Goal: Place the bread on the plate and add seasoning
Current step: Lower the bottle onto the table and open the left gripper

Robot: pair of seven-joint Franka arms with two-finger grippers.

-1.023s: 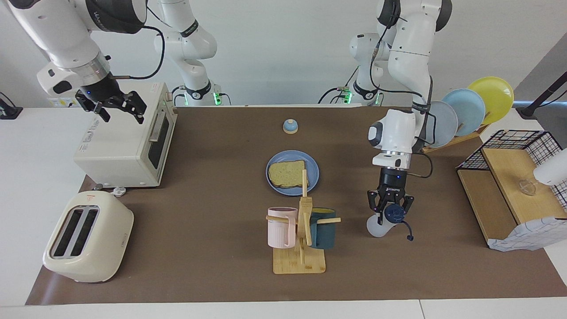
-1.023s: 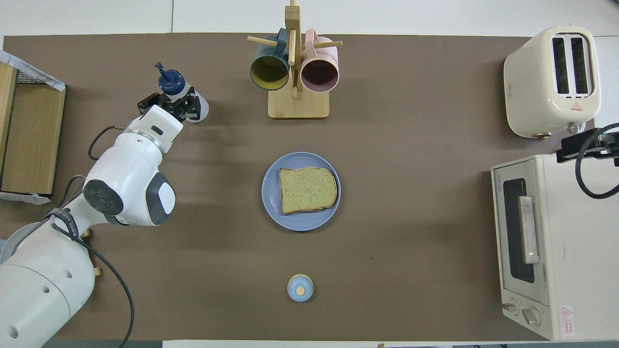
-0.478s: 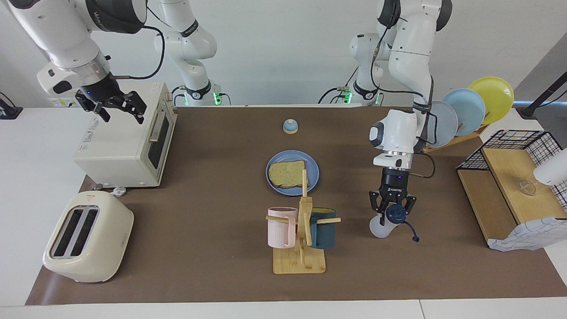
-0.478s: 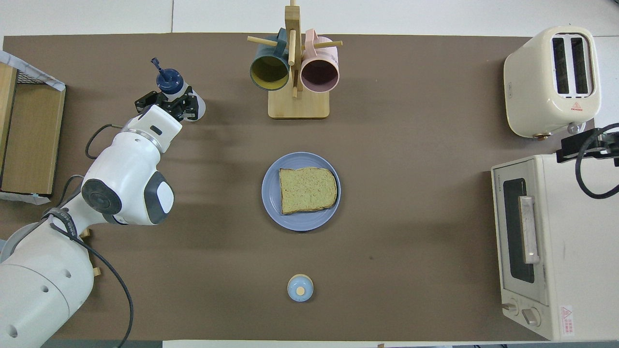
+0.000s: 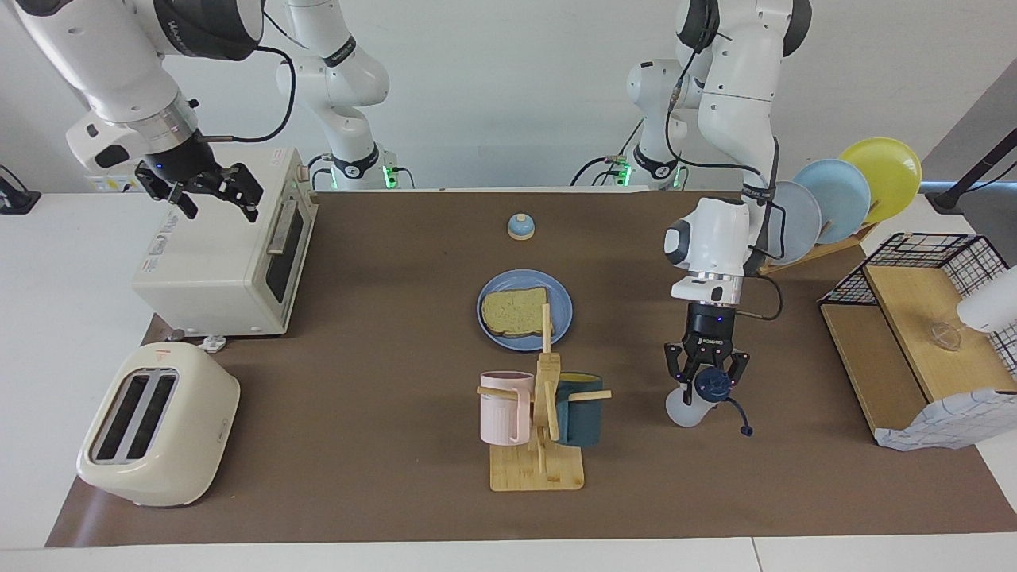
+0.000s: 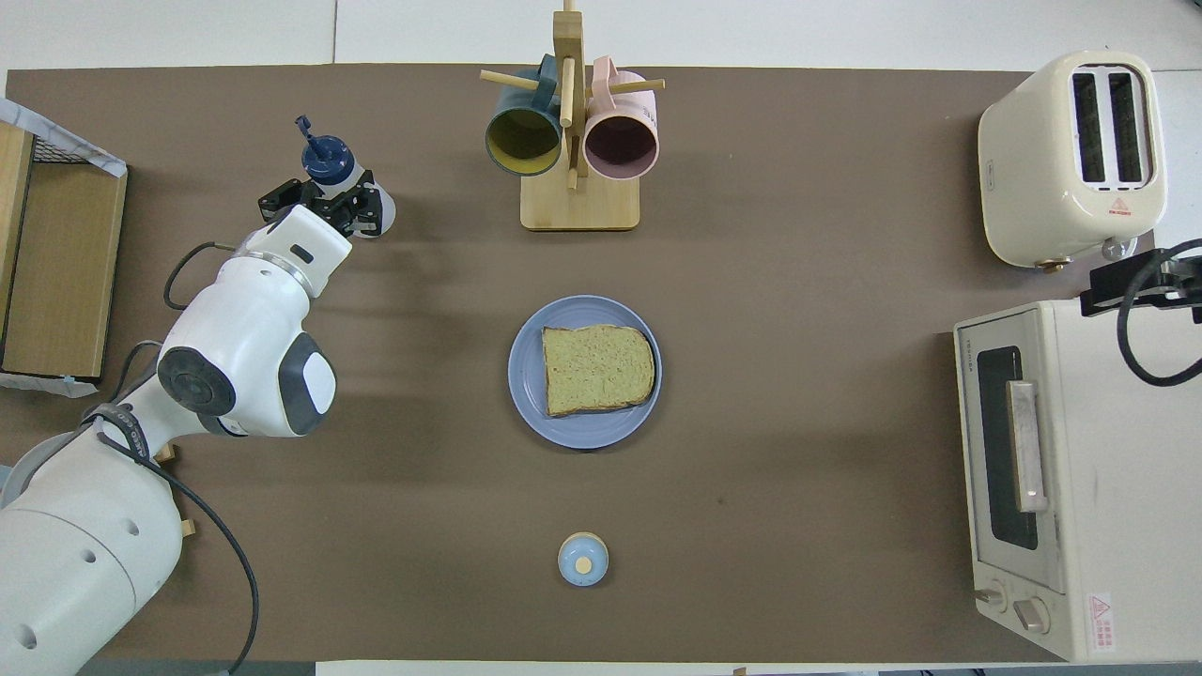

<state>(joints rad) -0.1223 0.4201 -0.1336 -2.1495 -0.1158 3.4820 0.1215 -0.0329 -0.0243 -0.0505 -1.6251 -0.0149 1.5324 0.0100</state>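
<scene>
Seasoning [image 5: 690, 403] shifted slightly, bread [image 5: 515, 312] on plate [image 5: 561, 306]

From above I see the bread [image 6: 598, 369] lying flat on the plate [image 6: 531, 394] at mid-table. My left gripper [image 6: 324, 205] sits at the seasoning [image 6: 346, 185] toward the left arm's end, its fingers at the bottle's body; the bottle stands on the mat. The mug rack [image 6: 577, 197] lies farther out, the bell [image 6: 583, 560] nearer the robots.
</scene>
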